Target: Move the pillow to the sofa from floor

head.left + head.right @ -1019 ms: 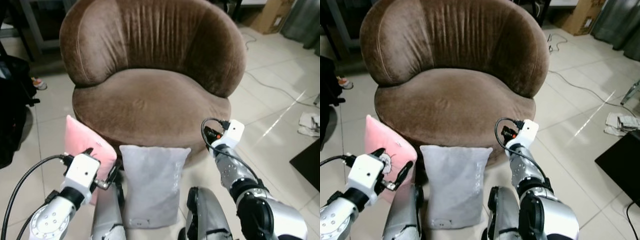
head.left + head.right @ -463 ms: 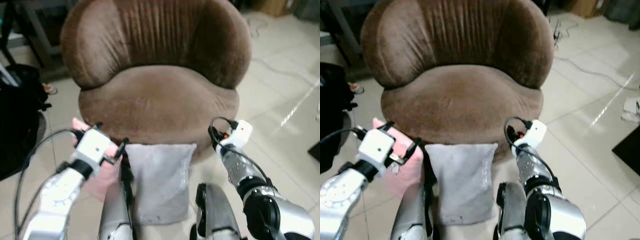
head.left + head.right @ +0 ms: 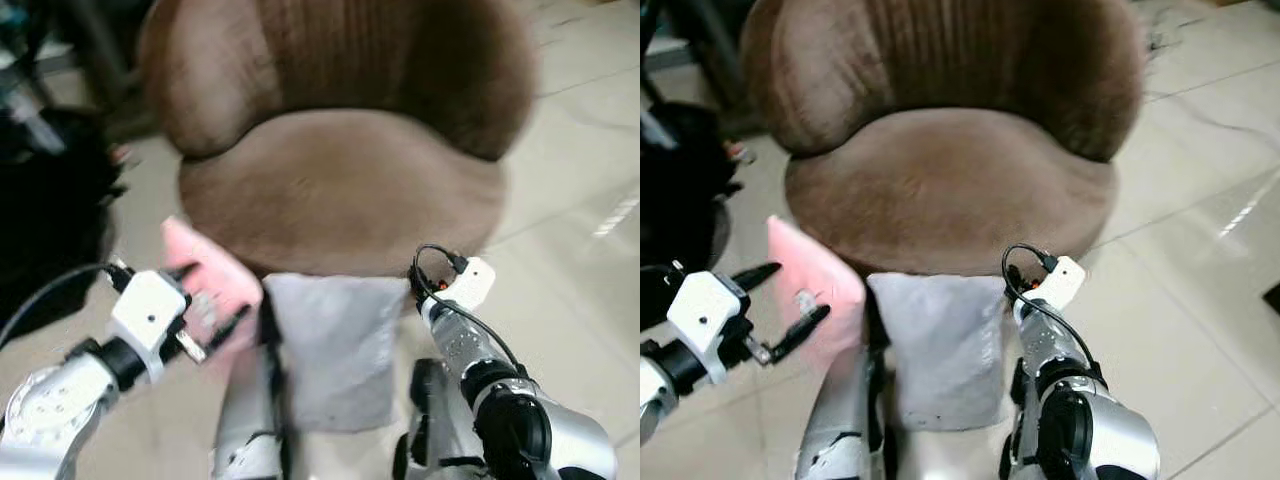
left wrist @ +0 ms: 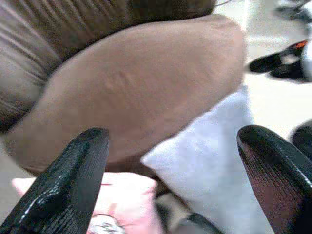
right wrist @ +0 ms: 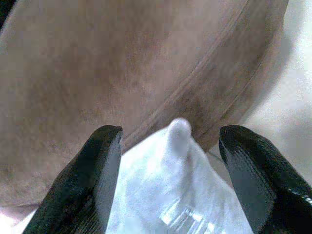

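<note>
Pillows, grey fabric (image 3: 940,345) and pink (image 3: 812,292), lean against brown velvet round sofa (image 3: 940,180). Approach step: left gripper (image 3: 775,305) and right gripper (image 5: 165,180) spread wide, empty; next, close on one.

Seat of brown sofa (image 3: 940,185): bare across its width, open from the front.
Sofa backrest (image 3: 940,60): curved wall closing off the back and both sides.
Sofa front edge: grey pillow (image 3: 945,345) and pink pillow (image 3: 815,290) lean against it, side by side.
Left end effector (image 3: 780,305): fingers spread, at the pink pillow.
Right end effector (image 5: 168,175): fingers spread at the grey pillow's upper corner.
Right floor (image 3: 1200,270): open tiles.
Left floor: dark bag (image 3: 680,180) crowds that side.
</note>
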You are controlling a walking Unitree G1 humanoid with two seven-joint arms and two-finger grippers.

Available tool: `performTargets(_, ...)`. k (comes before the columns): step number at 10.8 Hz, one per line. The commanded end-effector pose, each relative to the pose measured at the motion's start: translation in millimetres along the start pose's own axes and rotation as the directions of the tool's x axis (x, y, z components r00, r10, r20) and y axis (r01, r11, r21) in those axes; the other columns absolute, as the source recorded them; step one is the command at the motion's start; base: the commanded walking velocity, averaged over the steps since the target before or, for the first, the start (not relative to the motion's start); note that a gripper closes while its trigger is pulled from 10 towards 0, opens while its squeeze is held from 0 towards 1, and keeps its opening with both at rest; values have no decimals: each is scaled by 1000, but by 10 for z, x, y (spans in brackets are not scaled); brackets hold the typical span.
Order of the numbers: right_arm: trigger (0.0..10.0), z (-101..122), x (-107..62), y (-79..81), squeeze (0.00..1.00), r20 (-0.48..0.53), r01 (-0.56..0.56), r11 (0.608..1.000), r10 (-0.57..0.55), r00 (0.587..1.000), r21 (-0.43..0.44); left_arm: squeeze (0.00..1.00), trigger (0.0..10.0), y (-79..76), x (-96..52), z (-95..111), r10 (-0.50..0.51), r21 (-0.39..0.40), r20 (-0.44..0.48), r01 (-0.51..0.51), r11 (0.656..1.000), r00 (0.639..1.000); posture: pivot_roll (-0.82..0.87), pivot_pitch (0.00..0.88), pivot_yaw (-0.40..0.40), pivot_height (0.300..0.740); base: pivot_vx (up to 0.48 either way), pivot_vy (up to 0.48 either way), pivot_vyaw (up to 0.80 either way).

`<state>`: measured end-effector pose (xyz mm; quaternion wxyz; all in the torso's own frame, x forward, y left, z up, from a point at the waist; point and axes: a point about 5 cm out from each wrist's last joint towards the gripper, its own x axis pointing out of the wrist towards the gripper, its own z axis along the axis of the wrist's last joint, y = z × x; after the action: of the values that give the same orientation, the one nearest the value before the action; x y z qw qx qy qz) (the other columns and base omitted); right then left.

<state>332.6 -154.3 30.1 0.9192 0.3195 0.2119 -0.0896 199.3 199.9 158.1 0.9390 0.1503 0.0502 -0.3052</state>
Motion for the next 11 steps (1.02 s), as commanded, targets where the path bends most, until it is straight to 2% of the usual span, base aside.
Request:
performTargets(1,10000,-29,4,29,1000,-17,17,1000,-17,1000,8,0,10000,-99,-51,22,-94,-64,2,94,994,996,523,278,62,534,0,0,0)
performTargets(3,10000,-26,18,114,1000,-19,10,1000,-9,1000,26,0,10000,-186,-216,-18,-186,-86,-65,180,980,980,571,301,74,534,0,0,0)
performTargets(4,10000,-89,7,115,1000,-28,24,999,-23,999,45,0,10000,-232,-395,54,-183,-80,-101,176,981,978,643,300,103,534,0,0,0)
performTargets(6,10000,-168,-11,111,1000,-42,31,998,-29,999,61,0,10000,-294,-532,129,-173,-79,-126,164,983,977,676,263,142,534,0,0,0)
performTargets(7,10000,-249,-30,99,1000,-53,79,992,-73,996,103,0,10000,-291,-672,199,-167,-67,-150,159,985,974,697,233,180,534,0,0,0)
performTargets(8,10000,-262,-38,94,357,-38,111,992,-109,993,61,0,10000,-264,-755,255,-171,-55,-168,164,985,971,719,231,205,534,0,0,0)
performTargets(9,10000,-227,-40,71,0,-6,151,989,-151,989,3,0,10000,-246,-789,291,-171,-49,-178,165,985,969,728,227,217,534,0,0,0)
performTargets(11,10000,-107,-47,-36,0,78,281,951,-273,959,-126,0,10000,-263,-837,340,-176,-49,-190,170,984,966,720,228,229,534,0,0,0)
